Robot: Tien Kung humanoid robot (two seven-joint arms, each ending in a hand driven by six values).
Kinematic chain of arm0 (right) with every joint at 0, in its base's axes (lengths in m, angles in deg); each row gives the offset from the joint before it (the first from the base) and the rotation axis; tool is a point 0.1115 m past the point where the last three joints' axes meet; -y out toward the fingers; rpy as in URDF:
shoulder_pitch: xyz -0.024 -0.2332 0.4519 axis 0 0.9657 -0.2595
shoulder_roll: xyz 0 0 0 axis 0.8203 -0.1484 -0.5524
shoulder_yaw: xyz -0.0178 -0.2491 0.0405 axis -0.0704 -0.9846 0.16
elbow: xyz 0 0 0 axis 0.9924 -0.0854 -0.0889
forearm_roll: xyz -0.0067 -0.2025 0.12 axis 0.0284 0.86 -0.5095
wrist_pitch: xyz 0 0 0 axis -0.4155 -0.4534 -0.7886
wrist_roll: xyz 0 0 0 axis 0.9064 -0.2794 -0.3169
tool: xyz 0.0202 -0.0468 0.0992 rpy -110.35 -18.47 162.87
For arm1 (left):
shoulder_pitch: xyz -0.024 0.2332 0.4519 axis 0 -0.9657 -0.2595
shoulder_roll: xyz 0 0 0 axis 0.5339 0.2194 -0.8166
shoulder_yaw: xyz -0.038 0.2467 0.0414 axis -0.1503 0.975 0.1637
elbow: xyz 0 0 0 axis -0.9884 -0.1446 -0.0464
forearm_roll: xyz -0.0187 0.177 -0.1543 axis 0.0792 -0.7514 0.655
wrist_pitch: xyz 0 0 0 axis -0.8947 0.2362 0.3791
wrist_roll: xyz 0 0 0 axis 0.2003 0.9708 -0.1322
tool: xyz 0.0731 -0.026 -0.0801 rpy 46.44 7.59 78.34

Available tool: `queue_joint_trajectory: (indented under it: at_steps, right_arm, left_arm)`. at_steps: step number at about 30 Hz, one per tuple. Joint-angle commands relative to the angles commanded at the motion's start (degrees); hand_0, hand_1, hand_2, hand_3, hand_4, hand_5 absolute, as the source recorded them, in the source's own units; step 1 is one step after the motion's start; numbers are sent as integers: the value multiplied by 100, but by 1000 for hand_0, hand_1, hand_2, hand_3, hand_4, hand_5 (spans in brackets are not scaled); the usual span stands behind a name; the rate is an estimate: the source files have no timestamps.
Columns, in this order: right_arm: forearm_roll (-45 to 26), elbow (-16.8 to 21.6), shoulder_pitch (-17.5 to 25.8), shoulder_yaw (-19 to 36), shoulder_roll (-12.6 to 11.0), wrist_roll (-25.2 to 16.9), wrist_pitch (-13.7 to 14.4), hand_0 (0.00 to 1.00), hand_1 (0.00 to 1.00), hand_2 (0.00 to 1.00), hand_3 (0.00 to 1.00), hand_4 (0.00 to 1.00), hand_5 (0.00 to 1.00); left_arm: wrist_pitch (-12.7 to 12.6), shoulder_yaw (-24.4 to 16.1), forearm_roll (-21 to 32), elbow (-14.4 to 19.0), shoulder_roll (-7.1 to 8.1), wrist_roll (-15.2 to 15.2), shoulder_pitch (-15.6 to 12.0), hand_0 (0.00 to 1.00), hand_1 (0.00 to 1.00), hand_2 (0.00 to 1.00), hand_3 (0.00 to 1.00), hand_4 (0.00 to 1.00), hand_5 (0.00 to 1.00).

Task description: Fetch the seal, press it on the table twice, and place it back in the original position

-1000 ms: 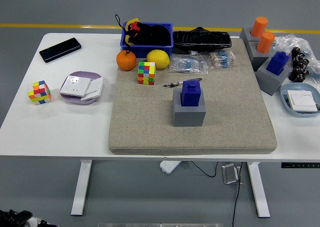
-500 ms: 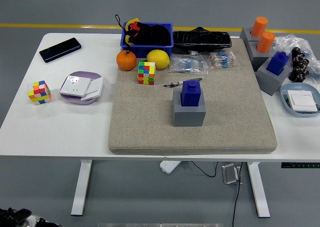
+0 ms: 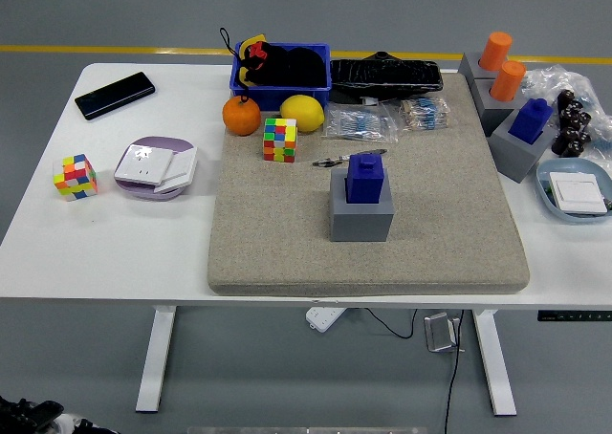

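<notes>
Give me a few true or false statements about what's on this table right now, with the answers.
1. The blue seal sits in the gray holder on the beige mat. True.
2. A robot hand is gripping the seal. False: no hand is near it.
3. The orange lies left of the lemon. True.
4. The black phone lies on the mat. False: it lies on the bare white table, far left.
</notes>
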Motion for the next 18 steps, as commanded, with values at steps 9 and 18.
queue_joint_trajectory:
  at_steps: [9,18]
  right_arm:
    - [11,16,-49,6,-9,2,4,857,798,762,726,957,303]
    - [9,16,-36,-17,-11,4,4,857,798,761,727,955,300]
  left_arm:
    - [176,-157,-206,-18,9,-64,-2,721,690,678,745,819,77]
    - [131,-64,-80,-18,15,-66,5,724,690,678,746,826,80]
